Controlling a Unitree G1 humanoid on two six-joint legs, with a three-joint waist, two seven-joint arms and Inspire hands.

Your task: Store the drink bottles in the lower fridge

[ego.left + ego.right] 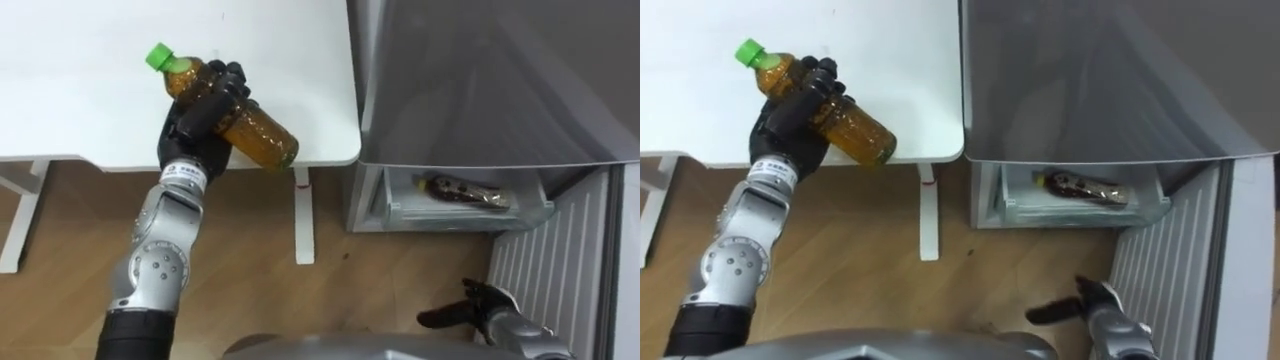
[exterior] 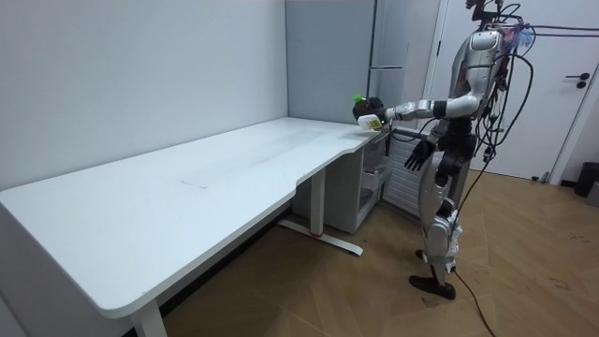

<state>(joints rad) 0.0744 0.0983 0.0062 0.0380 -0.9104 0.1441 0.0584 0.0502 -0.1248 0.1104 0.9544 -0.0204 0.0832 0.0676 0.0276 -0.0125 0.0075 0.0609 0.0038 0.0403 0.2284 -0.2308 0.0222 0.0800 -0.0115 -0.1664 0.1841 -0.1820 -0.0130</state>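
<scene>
My left hand is shut on a bottle of brown drink with a green cap; I hold it slanted above the white table's near corner. In the room view the bottle hangs over the table's far end. The lower fridge drawer stands pulled out at the right, and a dark bottle lies inside it. My right hand hangs low in front of the fridge with relaxed fingers, holding nothing.
The white table fills the left; its leg stands near the drawer. The grey fridge rises at the right with its open door beside the drawer. Wooden floor lies between table and fridge.
</scene>
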